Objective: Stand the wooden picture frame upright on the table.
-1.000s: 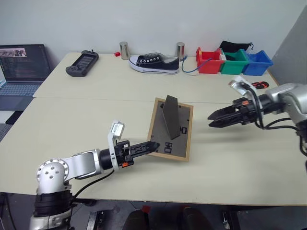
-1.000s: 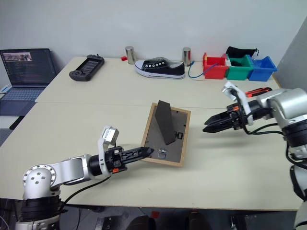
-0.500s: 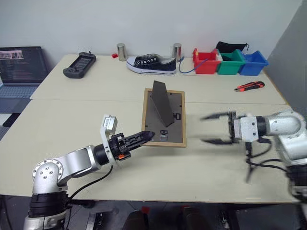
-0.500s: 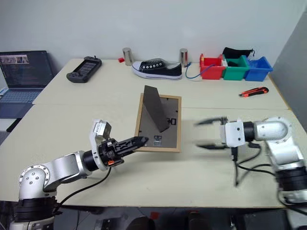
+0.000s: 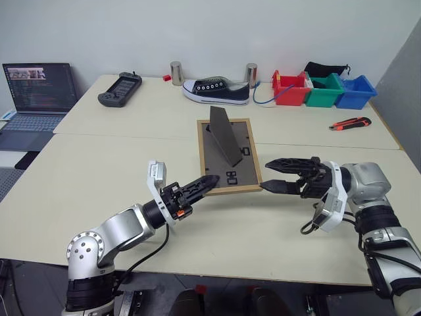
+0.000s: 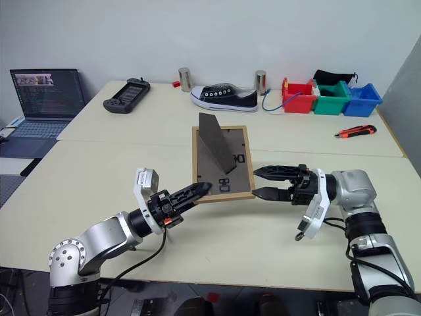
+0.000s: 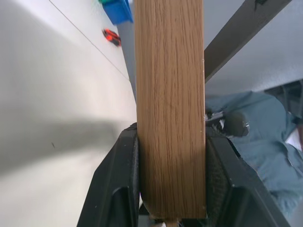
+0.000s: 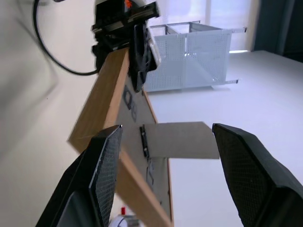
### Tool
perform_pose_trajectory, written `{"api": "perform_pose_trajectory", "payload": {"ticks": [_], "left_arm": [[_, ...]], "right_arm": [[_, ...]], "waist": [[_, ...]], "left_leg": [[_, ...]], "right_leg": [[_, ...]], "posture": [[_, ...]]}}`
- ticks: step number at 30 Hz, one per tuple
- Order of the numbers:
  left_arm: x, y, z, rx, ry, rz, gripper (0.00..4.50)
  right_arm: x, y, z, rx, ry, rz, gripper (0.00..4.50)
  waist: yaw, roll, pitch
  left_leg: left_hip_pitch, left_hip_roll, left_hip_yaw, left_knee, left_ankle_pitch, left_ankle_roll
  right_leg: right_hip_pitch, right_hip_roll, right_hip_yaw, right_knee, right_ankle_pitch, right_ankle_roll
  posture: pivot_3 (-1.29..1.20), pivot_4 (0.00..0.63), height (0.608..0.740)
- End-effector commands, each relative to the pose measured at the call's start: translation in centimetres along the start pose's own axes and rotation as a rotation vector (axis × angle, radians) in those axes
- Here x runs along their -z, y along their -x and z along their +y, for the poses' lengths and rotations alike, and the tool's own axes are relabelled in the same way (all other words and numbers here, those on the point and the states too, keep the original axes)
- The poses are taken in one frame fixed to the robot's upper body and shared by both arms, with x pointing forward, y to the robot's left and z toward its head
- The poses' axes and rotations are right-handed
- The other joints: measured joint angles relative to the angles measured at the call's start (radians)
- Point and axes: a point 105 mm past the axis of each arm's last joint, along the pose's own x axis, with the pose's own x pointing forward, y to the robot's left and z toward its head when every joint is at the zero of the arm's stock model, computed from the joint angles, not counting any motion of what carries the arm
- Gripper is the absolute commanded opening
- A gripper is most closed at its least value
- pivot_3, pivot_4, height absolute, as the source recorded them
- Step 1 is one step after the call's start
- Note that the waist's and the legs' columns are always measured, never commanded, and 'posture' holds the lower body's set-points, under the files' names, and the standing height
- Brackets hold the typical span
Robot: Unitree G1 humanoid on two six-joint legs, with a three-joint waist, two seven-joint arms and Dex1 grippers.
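Here, wooden picture frame (image 5: 227, 158) is held up in air over table by left gripper, back showing, fold-out stand (image 5: 225, 135) raised from its back. Left gripper (image 5: 208, 182) clamped on frame's near left corner; left wrist view shows both fingers (image 7: 116, 184) pressing wood edge. Right gripper (image 5: 273, 175) at frame's near right corner, jaws spread wide, holding nothing. Shoe (image 5: 216, 91) far beyond frame.
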Motion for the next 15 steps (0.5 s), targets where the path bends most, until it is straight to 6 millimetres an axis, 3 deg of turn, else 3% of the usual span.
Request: {"api": "perform_pose_trajectory", "payload": {"ticks": [1, 6, 12, 15], "left_arm": [[0.1, 0.1, -2.9, 0.113, -0.05, -0.027, 1.32], [0.3, 0.0, -3.0, 0.122, -0.042, -0.033, 1.32], [1.4, 0.3, -2.2, 0.108, -0.007, -0.003, 1.32], [1.9, 0.3, -1.8, 0.1, 0.02, 0.002, 1.32]], "right_arm": [[1.2, 1.2, 0.6, -0.058, -0.021, 0.073, 3.22], [2.5, 1.7, 0.6, -0.084, -0.038, 0.129, 3.22], [2.0, -0.1, -1.4, 0.026, 0.04, 0.06, 3.22], [1.0, -0.6, -1.4, 0.051, 0.056, 0.013, 3.22]], "waist": [[0.0, 0.0, 0.0], [-0.001, 0.0, 0.0], [-0.001, 0.0, 0.0], [-0.001, 0.0, 0.0]], "left_leg": [[0.0, 0.0, 0.0, 0.0, 0.0, 0.0], [0.0, 0.0, 0.0, 0.0, 0.0, 0.0], [0.0, 0.0, 0.0, 0.0, 0.0, 0.0], [0.0, 0.0, 0.0, 0.0, 0.0, 0.0]], "right_leg": [[0.0, 0.0, 0.0, 0.0, 0.0, 0.0], [0.0, 0.0, 0.0, 0.0, 0.0, 0.0], [0.0, 0.001, 0.001, 0.0, 0.0, 0.0], [0.0, 0.001, 0.001, 0.0, 0.0, 0.0]], "posture": [[0.0, 0.15, 0.74], [0.0, 0.15, 0.74], [0.0, 0.15, 0.74], [0.0, 0.15, 0.74]]}}
